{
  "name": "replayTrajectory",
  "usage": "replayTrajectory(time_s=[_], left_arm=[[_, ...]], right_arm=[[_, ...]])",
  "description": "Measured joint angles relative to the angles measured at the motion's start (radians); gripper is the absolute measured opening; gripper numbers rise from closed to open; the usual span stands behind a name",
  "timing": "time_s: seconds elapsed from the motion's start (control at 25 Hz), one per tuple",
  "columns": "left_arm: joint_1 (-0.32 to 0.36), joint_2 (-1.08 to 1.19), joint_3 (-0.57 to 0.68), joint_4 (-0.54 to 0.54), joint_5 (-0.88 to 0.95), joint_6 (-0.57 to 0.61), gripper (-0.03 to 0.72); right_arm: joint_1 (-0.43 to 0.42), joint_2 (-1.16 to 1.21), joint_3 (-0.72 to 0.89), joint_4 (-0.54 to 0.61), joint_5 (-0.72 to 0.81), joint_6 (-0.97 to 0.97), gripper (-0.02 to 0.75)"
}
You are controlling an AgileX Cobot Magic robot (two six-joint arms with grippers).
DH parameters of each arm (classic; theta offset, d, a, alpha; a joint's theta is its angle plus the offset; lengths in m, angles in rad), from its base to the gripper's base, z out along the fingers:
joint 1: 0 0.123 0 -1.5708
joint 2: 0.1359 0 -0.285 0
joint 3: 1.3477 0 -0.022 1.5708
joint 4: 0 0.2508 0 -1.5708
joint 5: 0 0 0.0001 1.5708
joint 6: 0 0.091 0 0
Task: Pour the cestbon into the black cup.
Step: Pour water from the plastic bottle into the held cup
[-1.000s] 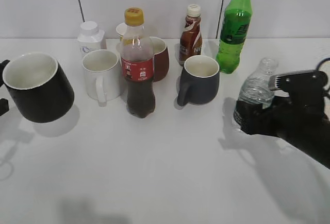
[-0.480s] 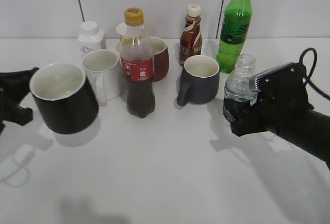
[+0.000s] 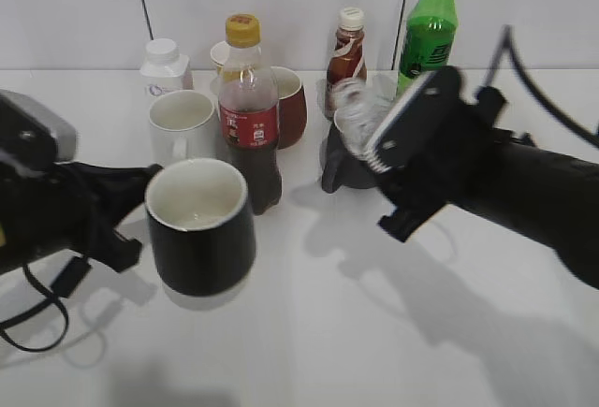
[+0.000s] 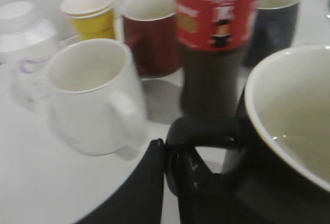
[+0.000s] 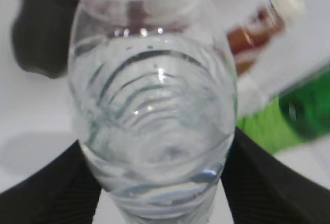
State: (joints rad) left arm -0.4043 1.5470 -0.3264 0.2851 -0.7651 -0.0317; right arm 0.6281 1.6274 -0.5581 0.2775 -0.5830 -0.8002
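My right end effector [image 5: 154, 183] is clamped on the cestbon [image 5: 152, 105], its dark fingers pressed against both sides of the ribbed body in the right wrist view. Over the last second it has carried the bottle up off the counter [image 3: 309, 332] and leftward, from the right edge of the scene to a spot in front of the dark grey-blue mug [image 3: 339, 171], and the bottle now leans with its open neck toward the left. It is uncapped and water fills much of the body in the wrist view.

My left end effector [image 4: 167, 170] is closed on the handle of the black cup [image 3: 199, 229]. In the same second it has brought the cup in from the far left to the middle, just in front of the cola bottle [image 3: 249, 112] and the white mug [image 3: 181, 126]. The cup's white inside faces up; whether its base touches the counter I cannot tell.

So both things have converged, but the bottle's mouth is not yet over the cup's rim; the gap between them is still open. I judge the approach nearly finished and the pour not begun. Next I would close that gap before tilting further, since the bottle is already leaning and could spill short of the rim.
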Motion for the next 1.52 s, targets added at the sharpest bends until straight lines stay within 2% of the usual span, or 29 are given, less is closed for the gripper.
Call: replayTrajectory(time_s=[0.16,0.28,0.52,0.68,1.04,1.36,1.52], left_arm=[[-0.064,0.012,-0.034,-0.005,0.066,0.038,0.039],[-0.085,0.047,-0.062,-0.006,0.092,0.045,0.039],[-0.132,0.094,-0.09,-0.006,0.12,0.048,0.039],[-0.158,0.094,-0.09,-0.005,0.122,0.048,0.039],[-0.158,0.094,-0.09,-0.006,0.097,0.048,0.039],[-0.158,0.094,-0.09,-0.006,0.083,0.048,0.039],[-0.158,0.094,-0.09,-0.006,0.082,0.048,0.039]], right_arm=[[0.104,-0.001,-0.057,0.113,0.045,-0.246,0.494],[0.145,0.0,-0.077,0.157,0.052,-0.411,0.494],[0.156,0.022,-0.086,0.253,0.054,-0.687,0.494],[0.156,0.041,-0.087,0.267,0.024,-0.814,0.494],[0.16,0.1,-0.087,0.271,-0.1,-0.965,0.494],[0.16,0.1,-0.087,0.162,-0.171,-0.982,0.494],[0.16,0.1,-0.087,0.147,-0.189,-0.983,0.494]])
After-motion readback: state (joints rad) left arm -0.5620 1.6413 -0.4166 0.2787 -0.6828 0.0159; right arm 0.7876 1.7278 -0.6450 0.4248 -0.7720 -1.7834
